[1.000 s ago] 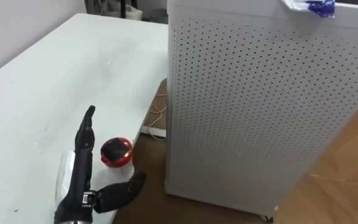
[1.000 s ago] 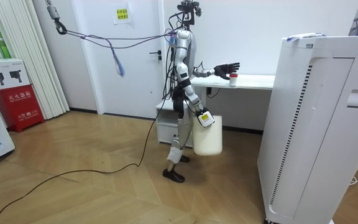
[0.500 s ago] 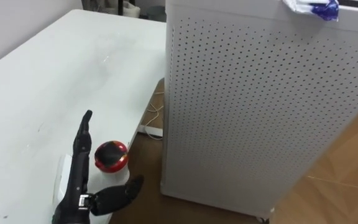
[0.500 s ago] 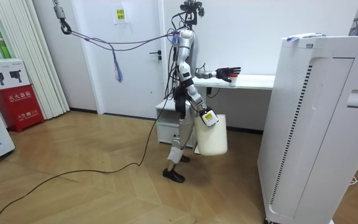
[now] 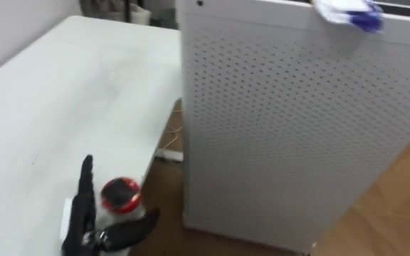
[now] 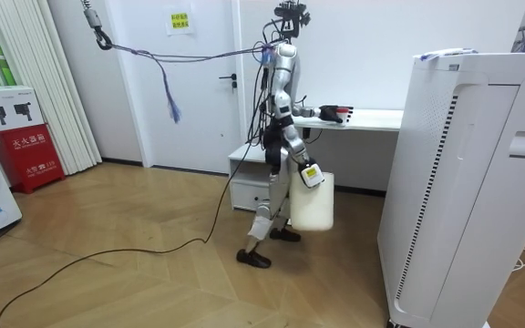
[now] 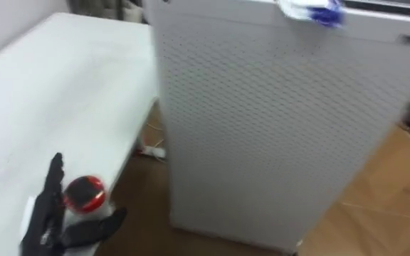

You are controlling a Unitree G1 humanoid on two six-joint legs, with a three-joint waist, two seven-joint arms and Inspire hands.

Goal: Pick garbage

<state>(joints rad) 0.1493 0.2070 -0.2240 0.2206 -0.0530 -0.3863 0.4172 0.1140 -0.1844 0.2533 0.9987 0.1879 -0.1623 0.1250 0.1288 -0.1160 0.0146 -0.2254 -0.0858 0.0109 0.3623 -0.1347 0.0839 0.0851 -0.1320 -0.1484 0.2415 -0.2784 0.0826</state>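
Observation:
A small white bottle with a red cap (image 5: 119,195) stands near the white table's (image 5: 62,92) front edge. My left hand (image 5: 84,213) is open right at it, straight fingers on the bottle's left side and thumb spread under the cap. In the room view my left hand (image 6: 329,113) reaches over the table edge. My right hand (image 6: 308,173) hangs at my side, and a white bin (image 6: 313,202) hangs from it. A crumpled white and blue wrapper (image 5: 347,12) lies on top of the tall white unit.
A tall white perforated unit (image 5: 290,128) stands close to the table's right end, with a narrow gap of wooden floor (image 5: 166,185) between them. In the room view a door (image 6: 199,82) and a red box (image 6: 21,137) are behind me.
I have stepped closer to the table, and the eye views shifted with it. My left hand has come down and in against the red-capped bottle. The bin still hangs from my right hand.

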